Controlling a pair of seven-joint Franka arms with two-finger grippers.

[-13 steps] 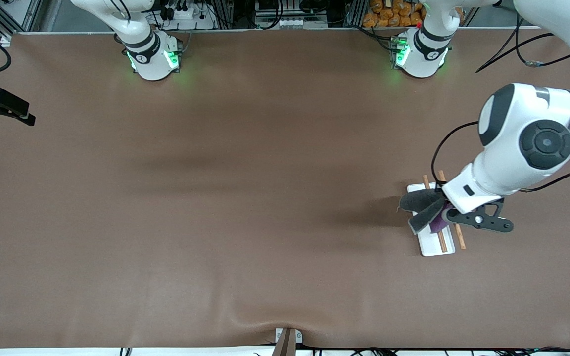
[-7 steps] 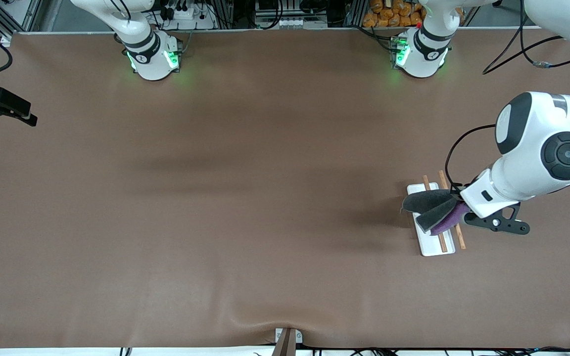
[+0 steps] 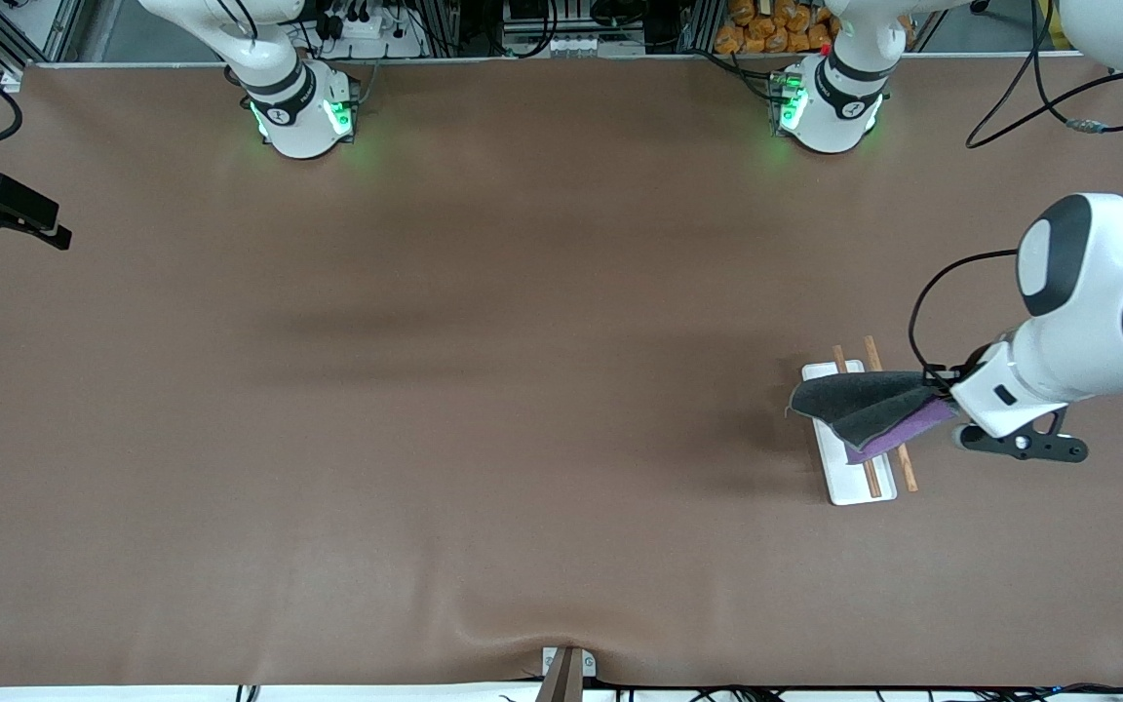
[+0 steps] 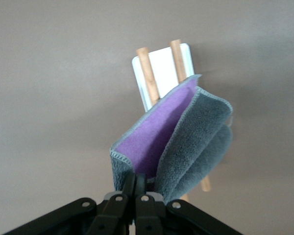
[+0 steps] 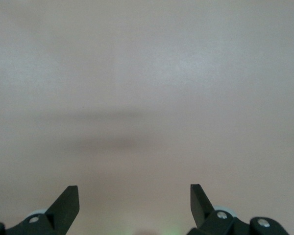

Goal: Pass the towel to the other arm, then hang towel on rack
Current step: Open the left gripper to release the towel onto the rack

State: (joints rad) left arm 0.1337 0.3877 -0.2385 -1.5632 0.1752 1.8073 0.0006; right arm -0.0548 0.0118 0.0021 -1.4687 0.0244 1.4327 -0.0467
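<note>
The towel [image 3: 859,402], dark grey with its purple side showing, hangs folded from my left gripper [image 3: 942,400], which is shut on one corner. It drapes over the two wooden rods of the rack [image 3: 849,485], whose white base lies toward the left arm's end of the table. In the left wrist view the towel [image 4: 186,142] spreads out from the shut left gripper [image 4: 140,178], with the rack [image 4: 161,63] under it. My right gripper [image 5: 134,196] waits open over bare brown table with nothing between its fingers.
A black cable [image 3: 922,302] loops from the left wrist above the rack. A small bracket [image 3: 566,668] sits at the table edge nearest the front camera. Cables and boxes line the edge by the arm bases.
My left arm has drawn back toward its own end of the table, pulling the towel across the rods. The towel now lies flatter and wider. The right arm has hardly moved.
</note>
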